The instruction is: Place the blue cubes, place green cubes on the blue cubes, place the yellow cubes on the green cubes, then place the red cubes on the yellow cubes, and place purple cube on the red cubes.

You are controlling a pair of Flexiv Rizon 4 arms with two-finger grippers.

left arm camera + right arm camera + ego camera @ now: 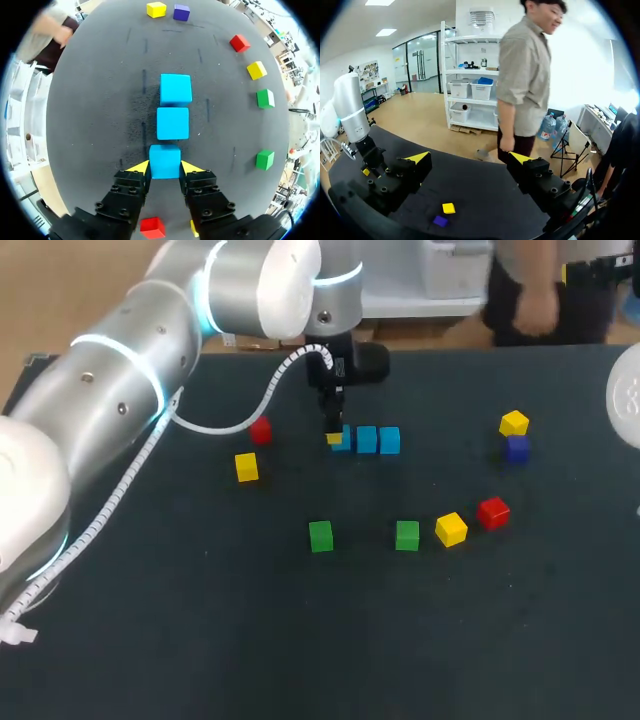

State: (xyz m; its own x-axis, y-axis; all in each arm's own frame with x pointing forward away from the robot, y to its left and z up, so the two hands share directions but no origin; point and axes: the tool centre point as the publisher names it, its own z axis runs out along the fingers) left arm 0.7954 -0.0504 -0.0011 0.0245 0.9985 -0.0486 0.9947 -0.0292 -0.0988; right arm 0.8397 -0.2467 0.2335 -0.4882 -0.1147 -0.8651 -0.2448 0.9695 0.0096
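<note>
**Left wrist view: pincer clamping the end cube of the blue row**

Left gripper [165,168] is clenching the near blue cube [165,159], both yellow tips pressing its opposite sides while the cube is sitting on the dark table [90,125]. That cube is forming one end of the blue row, with the middle blue cube [172,123] and the far blue cube [175,89] lining up beyond it.

Toward the robot from the row, the left green cube [320,536] and right green cube [407,535] are lying apart from each other. The purple cube [516,449] is resting well off the row's right end.

Right gripper [470,159] is hanging released, fingers spread wide, far from the row.
</note>
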